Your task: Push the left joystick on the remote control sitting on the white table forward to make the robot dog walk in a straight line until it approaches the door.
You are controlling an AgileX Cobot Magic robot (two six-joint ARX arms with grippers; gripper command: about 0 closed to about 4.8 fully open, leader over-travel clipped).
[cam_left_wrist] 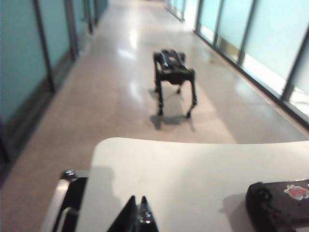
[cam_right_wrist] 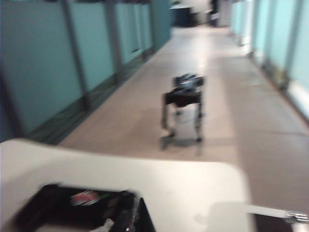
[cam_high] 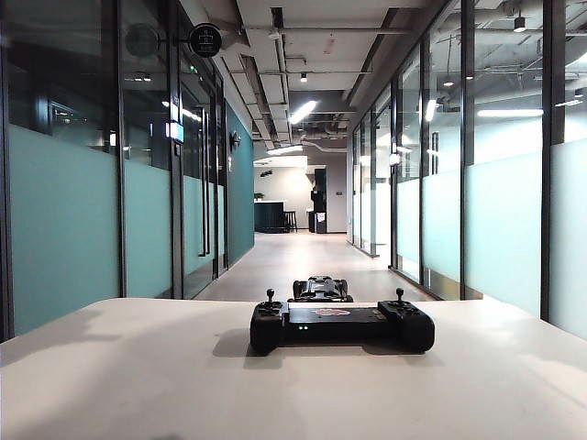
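1. Left gripper (cam_left_wrist: 137, 212): showing only as two dark fingertips pressed tip to tip at the edge of the left wrist view, holding nothing, hanging over the near part of the white table (cam_left_wrist: 193, 179).
2. Right gripper (cam_right_wrist: 134, 217): showing only as blurred dark fingertips at the edge of the right wrist view, closed with no gap, gripping nothing, hovering high above the table, short of the remote control (cam_right_wrist: 72, 208).
3. Neither gripper appearing in the exterior view.
4. Remote control (cam_high: 342, 325): lying flat on the white table (cam_high: 138, 376), ahead of and between both grippers; off to the right of the left gripper, apart from it, with only one bulbous end showing there (cam_left_wrist: 280, 205).
5. Left joystick (cam_high: 270, 298): standing upright on the left end of the remote control, untouched; right joystick (cam_high: 400, 295) standing likewise on the other end.
6. Markings: reddish sticker (cam_high: 332, 313) sitting on the flat middle bar, writing too small for reading; tiny green lights (cam_high: 300, 326) glowing on the near face; no brand name readable.
7. Robot dog (cam_left_wrist: 174, 77): standing on four legs on the corridor floor (cam_left_wrist: 120, 96) beyond the table's far edge, well ahead of both grippers, facing away down the corridor; seen also from the right gripper (cam_right_wrist: 183, 104).
8. Round black sign (cam_high: 204, 38) hanging from the left wall, symbol not readable.
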